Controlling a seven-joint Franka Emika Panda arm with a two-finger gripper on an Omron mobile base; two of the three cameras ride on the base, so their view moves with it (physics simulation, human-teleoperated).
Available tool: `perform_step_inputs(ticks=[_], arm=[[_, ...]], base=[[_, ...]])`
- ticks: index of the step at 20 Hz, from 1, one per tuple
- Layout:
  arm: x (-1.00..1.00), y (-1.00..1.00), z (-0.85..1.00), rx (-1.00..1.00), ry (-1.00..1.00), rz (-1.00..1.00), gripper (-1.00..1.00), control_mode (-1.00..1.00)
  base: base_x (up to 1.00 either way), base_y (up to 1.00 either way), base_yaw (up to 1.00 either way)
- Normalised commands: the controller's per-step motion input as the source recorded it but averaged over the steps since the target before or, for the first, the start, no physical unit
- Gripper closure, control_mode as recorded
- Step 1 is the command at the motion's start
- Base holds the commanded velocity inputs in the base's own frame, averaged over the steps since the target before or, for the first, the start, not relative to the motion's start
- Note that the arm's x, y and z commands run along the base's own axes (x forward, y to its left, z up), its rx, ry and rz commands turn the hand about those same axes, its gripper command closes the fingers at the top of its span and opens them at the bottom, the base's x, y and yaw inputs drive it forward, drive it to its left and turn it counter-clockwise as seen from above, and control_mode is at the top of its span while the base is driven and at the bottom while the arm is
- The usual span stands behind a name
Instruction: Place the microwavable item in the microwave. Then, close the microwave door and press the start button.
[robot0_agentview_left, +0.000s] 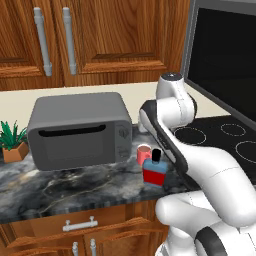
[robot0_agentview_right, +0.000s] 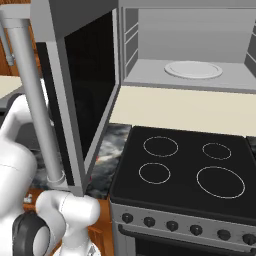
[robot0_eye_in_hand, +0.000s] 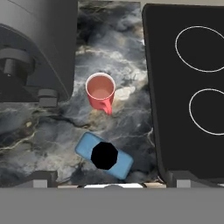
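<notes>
The claw (robot0_eye_in_hand: 112, 186) hangs wide, holding nothing, above the cup (robot0_eye_in_hand: 100, 91); descending carelessly, it risks knocking the bottle (robot0_eye_in_hand: 104, 155) just beside.

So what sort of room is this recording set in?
A rendered home kitchen, it seems: a black four-ring stovetop sits under an open silver-grey microwave, beside a dark marbled stone counter with wooden cabinets above.

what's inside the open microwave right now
A white round plate lies on the microwave floor, with nothing on it. The right end of the cavity is cut off by the picture edge.
</notes>
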Motion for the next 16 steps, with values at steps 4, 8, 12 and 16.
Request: perform_step_inputs(ticks=[4, 8, 12, 16], arm=[[0.0, 0.11, -0.25, 0.0, 0.0, -0.08, -1.0, -1.0], [0.0, 0.38, -0.41, -0.04, 0.0, -0.32, -1.0, -1.0], [0.0, 0.33, -0.52, -0.11, 0.0, -0.37, -1.0, -1.0], [0.0, 0.06, -0.39, -0.09, 0.0, -0.3, -1.0, -1.0]], base=[[0.0, 0.0, 0.0], [0.0, 0.0, 0.0], [0.0, 0.0, 0.0], [0.0, 0.0, 0.0]])
